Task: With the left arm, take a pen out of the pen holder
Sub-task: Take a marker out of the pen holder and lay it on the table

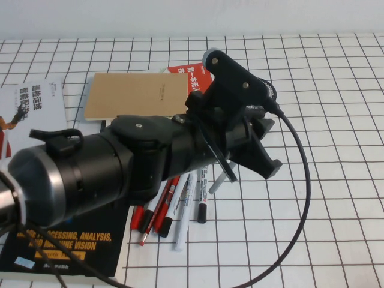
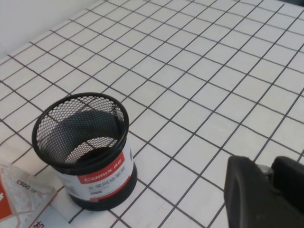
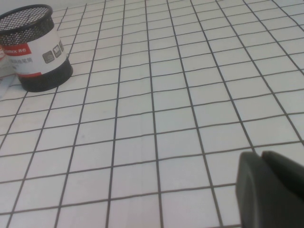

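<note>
Left arm [image 1: 90, 168] filled the foreground, its left pincer [image 2: 264, 171] nearly together near the empty-looking pen holder [image 2: 83, 152]. Pens [image 1: 180, 204] lay on the table [image 1: 336, 120], probably already out. Right pincer [image 3: 262, 164] hovered closed, well apart from the holder, seemingly parked.

Black mesh pen holder [image 2: 80, 142] with red-and-white label [image 2: 102, 176], white pen [image 1: 220, 179], black-gridded white table [image 2: 199, 71].
</note>
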`<move>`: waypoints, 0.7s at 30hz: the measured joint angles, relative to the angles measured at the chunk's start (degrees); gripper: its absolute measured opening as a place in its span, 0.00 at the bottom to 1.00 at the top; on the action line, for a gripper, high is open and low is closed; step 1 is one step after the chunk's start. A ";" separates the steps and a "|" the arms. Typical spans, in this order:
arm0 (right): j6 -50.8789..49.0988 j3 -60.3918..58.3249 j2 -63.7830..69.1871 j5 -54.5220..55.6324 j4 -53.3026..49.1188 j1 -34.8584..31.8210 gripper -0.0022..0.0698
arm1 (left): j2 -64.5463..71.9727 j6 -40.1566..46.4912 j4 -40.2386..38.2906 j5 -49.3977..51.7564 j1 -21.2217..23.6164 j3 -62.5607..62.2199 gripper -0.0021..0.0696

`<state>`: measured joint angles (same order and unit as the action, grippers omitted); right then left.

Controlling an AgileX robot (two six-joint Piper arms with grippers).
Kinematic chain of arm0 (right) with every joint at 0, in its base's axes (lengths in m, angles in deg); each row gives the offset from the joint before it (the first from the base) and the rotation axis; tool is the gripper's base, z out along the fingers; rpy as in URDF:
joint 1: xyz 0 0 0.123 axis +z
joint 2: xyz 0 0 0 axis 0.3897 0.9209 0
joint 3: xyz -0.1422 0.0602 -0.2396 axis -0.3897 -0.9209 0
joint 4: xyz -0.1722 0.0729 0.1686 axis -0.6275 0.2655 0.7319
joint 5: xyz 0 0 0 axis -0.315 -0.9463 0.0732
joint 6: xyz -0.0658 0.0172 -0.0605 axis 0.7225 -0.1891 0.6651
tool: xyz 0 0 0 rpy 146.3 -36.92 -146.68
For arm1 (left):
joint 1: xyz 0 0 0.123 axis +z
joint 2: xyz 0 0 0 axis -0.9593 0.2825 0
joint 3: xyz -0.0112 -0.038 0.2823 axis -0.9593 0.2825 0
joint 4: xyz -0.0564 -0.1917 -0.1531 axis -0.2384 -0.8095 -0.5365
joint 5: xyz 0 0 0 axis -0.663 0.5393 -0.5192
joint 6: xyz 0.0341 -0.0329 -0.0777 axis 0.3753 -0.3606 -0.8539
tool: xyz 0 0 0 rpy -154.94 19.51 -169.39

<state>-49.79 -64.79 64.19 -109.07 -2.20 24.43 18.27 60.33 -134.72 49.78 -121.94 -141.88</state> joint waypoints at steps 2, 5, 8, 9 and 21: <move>0.00 0.00 0.00 0.00 0.00 0.00 0.01 | -0.36 0.32 0.00 -1.13 0.00 0.66 0.11; 0.00 0.00 0.00 0.00 0.00 0.00 0.01 | -0.49 0.74 0.00 -2.49 0.00 0.93 0.11; 0.00 0.00 0.00 0.00 0.00 0.00 0.01 | -0.49 0.25 2.18 -3.80 0.00 1.02 0.11; 0.00 0.00 0.00 0.00 0.00 0.00 0.01 | -0.49 -1.09 4.15 -3.95 0.00 1.02 0.11; 0.00 0.00 0.00 0.00 0.00 0.00 0.01 | -0.71 -75.42 68.37 16.15 9.06 1.02 0.11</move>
<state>-49.79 -64.79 64.19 -109.07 -2.20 24.43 17.56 -15.09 -66.35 65.94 -112.88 -140.86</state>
